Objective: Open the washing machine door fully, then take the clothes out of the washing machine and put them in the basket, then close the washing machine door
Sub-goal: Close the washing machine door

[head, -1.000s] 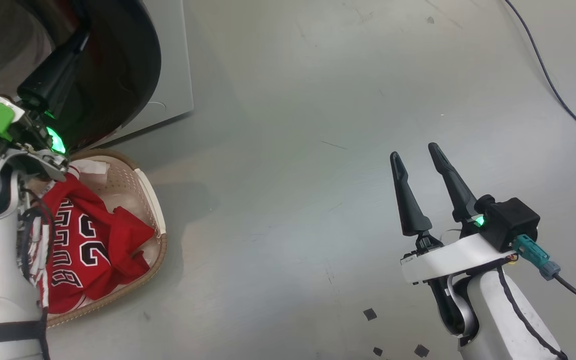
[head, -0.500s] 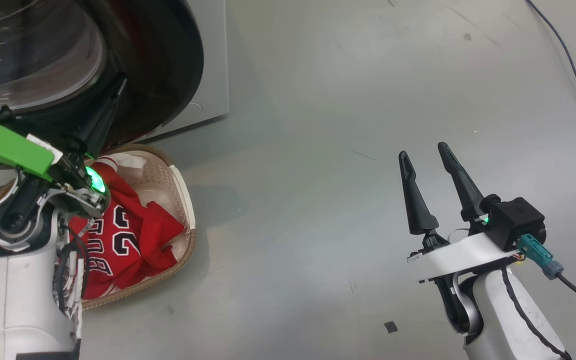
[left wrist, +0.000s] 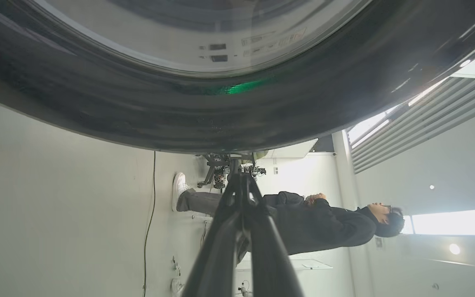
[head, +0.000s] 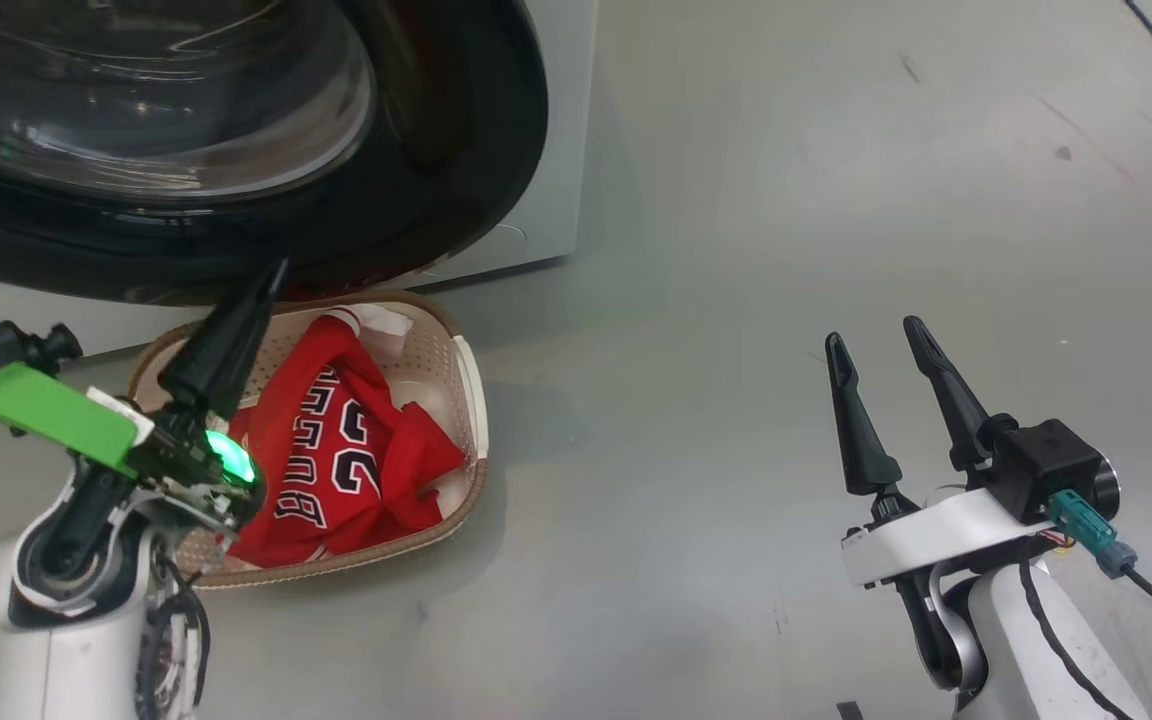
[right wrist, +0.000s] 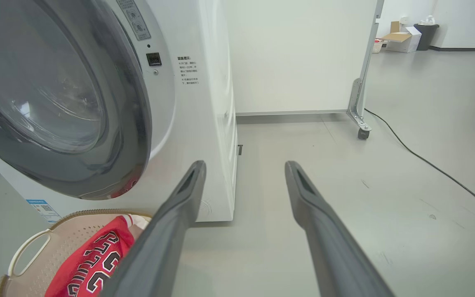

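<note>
head view: washing machine door (head: pixel 456 200) fills 10–12 o'clock, with a glossy black rim and its glass bowl recessed away from the camera. the white washing machine (head: pixel 568 150) panel edge shows behind it at 12. the basket (head: pixel 473 400) sits on the floor (head: pixel 736 250) at 8 o'clock, its far end under the door's lower rim. the clothes (head: pixel 346 450) are in the basket: red jersey, dark white-outlined letters and numbers face up, white trim at the 12 o'clock end.

left gripper (head: pixel 274 272) is at 9 o'clock above the basket, jaws pressed together, holding nothing. its tips are up against the door's lower rim; touching or a hairline gap, can't tell. left wrist view: the same closed tips sit right under the black rim, and a person (left wrist: pixel 324 222) in dark clothing stands beyond.

right gripper (head: pixel 872 335) is at 4 o'clock over the floor, well apart from basket and door, jaws spread wide, holding nothing.

right wrist view: the door sits angled off the washer front; latched or not, can't tell. a black cable (right wrist: pixel 427 161) runs along the floor at 3 o'clock.
</note>
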Motion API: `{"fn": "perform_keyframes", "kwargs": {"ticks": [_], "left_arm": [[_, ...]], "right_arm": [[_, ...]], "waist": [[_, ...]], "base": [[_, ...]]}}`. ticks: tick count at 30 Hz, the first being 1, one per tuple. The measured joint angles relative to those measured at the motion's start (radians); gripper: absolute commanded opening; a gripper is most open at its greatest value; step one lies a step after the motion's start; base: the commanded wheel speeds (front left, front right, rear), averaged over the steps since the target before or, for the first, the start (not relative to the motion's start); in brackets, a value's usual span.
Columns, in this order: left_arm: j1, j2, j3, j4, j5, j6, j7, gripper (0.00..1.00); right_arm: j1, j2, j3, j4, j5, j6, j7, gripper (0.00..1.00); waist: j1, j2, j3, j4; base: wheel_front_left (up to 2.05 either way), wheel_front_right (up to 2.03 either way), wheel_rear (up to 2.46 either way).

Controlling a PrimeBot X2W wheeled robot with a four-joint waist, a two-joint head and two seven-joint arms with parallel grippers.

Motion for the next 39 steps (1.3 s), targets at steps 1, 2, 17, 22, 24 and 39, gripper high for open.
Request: {"fn": "perform_keyframes", "kwargs": {"ticks": [1, 2, 17, 22, 24, 39], "left_arm": [[0.019, 0.0, -0.007, -0.006, -0.006, 0.0, 0.0, 0.0], [0.037, 0.0, -0.016, -0.01, -0.007, 0.0, 0.001, 0.0], [0.255, 0.0, -0.037, -0.088, -0.024, 0.0, -0.078, 1.0], [0.282, 0.001, -0.024, -0.125, -0.015, 0.0, -0.157, 1.0], [0.286, 0.001, -0.016, -0.144, 0.007, 0.0, -0.19, 1.0], [0.294, 0.105, -0.042, -0.291, 0.739, -0.001, -0.56, 1.0]], "right_arm": [[0.004, -0.001, 0.0, 0.002, -0.002, 0.0, 0.0, 1.0], [0.009, -0.001, 0.0, 0.003, -0.002, 0.0, 0.0, 1.0], [0.064, 0.0, 0.01, 0.037, -0.019, 0.009, 0.0, 1.0], [0.082, 0.001, 0.002, 0.038, -0.019, 0.009, 0.0, 1.0], [0.09, 0.002, 0.001, 0.039, -0.02, 0.009, 0.0, 1.0], [0.107, 0.002, -0.023, 0.036, -0.033, -0.001, 0.0, 1.0]], "waist": [[0.0, 0.0, -0.006, 0.01], [0.0, 0.0, -0.012, 0.02], [0.0, 0.0, -0.131, 0.114], [0.0, 0.0, -0.158, 0.134], [-0.0001, 0.0, -0.167, 0.141], [0.0, 0.0, -0.209, 0.158]], "base": [[0.0, 0.0, 0.0], [0.0, 0.0, 0.0], [0.0, 0.0, 0.0], [0.0, 0.0, 0.0], [0.0, 0.0, 0.0], [0.0, 0.0, 0.0]]}}
